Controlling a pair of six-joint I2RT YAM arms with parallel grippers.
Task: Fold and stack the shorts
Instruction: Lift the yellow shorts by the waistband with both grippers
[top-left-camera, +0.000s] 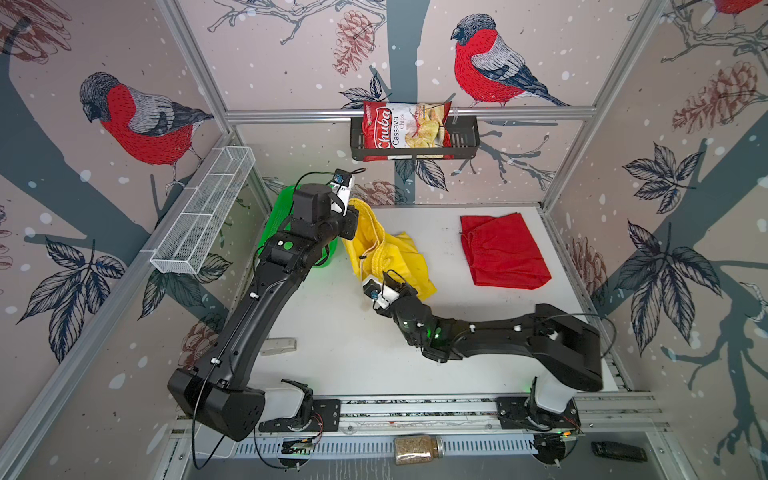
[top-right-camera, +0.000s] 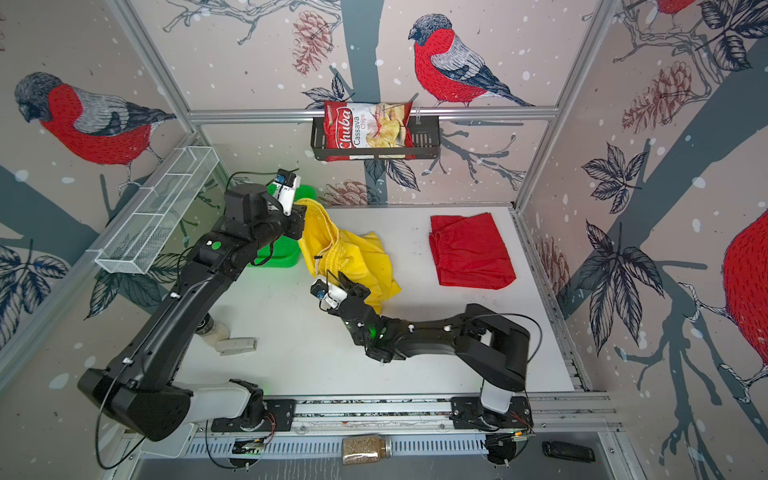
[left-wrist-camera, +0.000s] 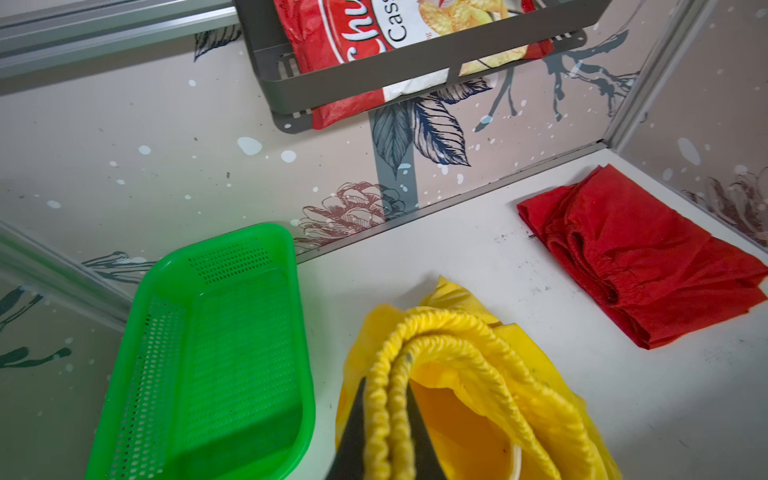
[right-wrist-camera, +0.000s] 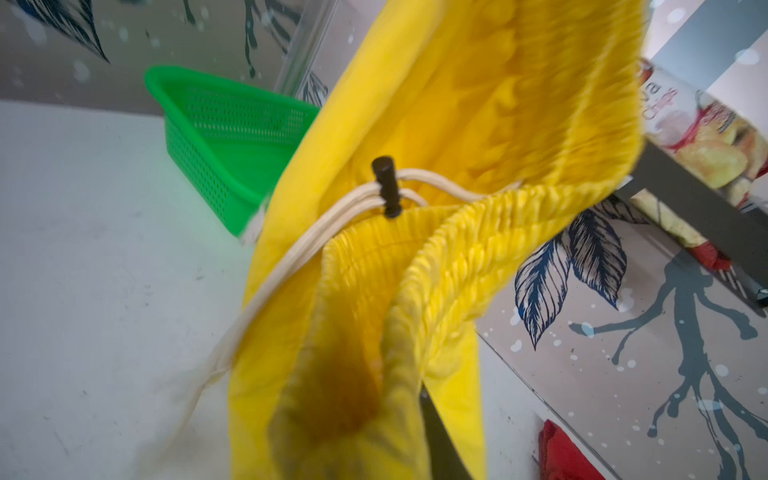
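Observation:
The yellow shorts (top-left-camera: 399, 257) (top-right-camera: 357, 257) hang bunched from my left gripper at mid-table, their legs resting on the white table. My left gripper (top-left-camera: 350, 214) (left-wrist-camera: 386, 386) is shut on one end of the elastic waistband, raised beside the green basket. My right gripper (top-left-camera: 388, 277) (right-wrist-camera: 399, 415) is closing on the waistband's other end, lower and nearer the front. One dark finger (right-wrist-camera: 436, 436) shows; cloth hides the other. A pale drawstring with a black toggle (right-wrist-camera: 386, 191) dangles from the band. The red shorts (top-left-camera: 503, 249) (top-right-camera: 469, 249) (left-wrist-camera: 648, 266) lie folded at the back right.
The green mesh basket (top-left-camera: 282, 208) (left-wrist-camera: 216, 332) stands at the back left, partly under my left arm. A chips bag (top-left-camera: 405, 131) sits in a dark shelf on the back wall. On the left wall hangs a white wire shelf (top-left-camera: 203, 212). A small grey object (top-left-camera: 278, 346) lies front left.

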